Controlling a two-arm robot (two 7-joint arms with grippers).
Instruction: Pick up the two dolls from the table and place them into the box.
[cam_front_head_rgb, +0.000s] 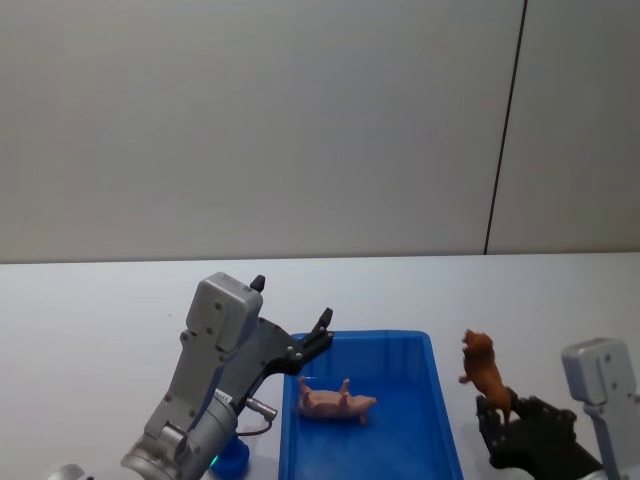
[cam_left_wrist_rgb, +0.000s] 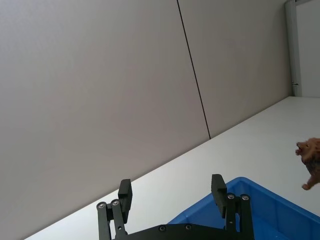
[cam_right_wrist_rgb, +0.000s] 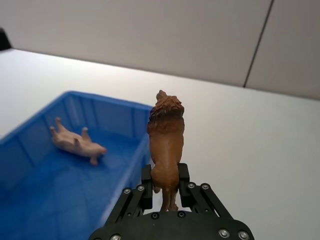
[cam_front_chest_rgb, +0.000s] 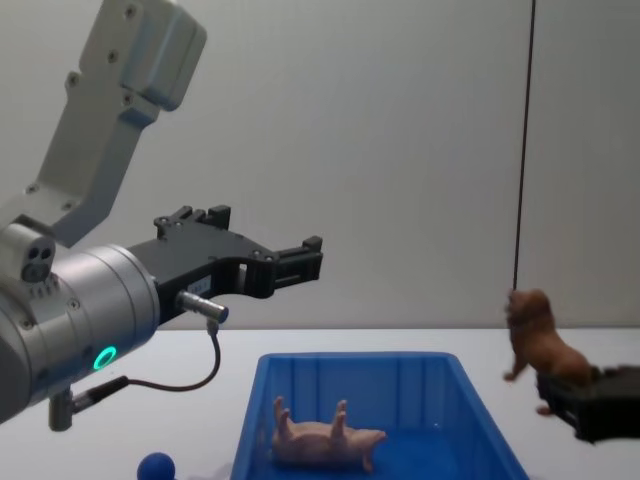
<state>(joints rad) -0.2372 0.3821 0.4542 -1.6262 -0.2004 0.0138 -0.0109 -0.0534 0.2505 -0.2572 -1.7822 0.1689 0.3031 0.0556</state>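
Note:
The pale pink doll (cam_front_head_rgb: 336, 402) lies on its back with legs up inside the blue box (cam_front_head_rgb: 428, 352), also seen from the chest (cam_front_chest_rgb: 326, 438) and the right wrist (cam_right_wrist_rgb: 76, 141). My right gripper (cam_right_wrist_rgb: 164, 181) is shut on the hind end of the reddish-brown doll (cam_right_wrist_rgb: 165, 135), holding it above the white table (cam_front_head_rgb: 90, 310) just right of the box; the brown doll (cam_front_head_rgb: 484, 372) stands head up, as does it in the chest view (cam_front_chest_rgb: 540, 350). My left gripper (cam_left_wrist_rgb: 172, 195) hangs open and empty above the box's left rim (cam_front_chest_rgb: 305, 262).
A small blue ball-shaped object (cam_front_chest_rgb: 156, 466) sits on the table left of the box. A plain wall with a dark vertical seam (cam_front_head_rgb: 505, 125) stands behind the table. White tabletop extends on both sides of the box.

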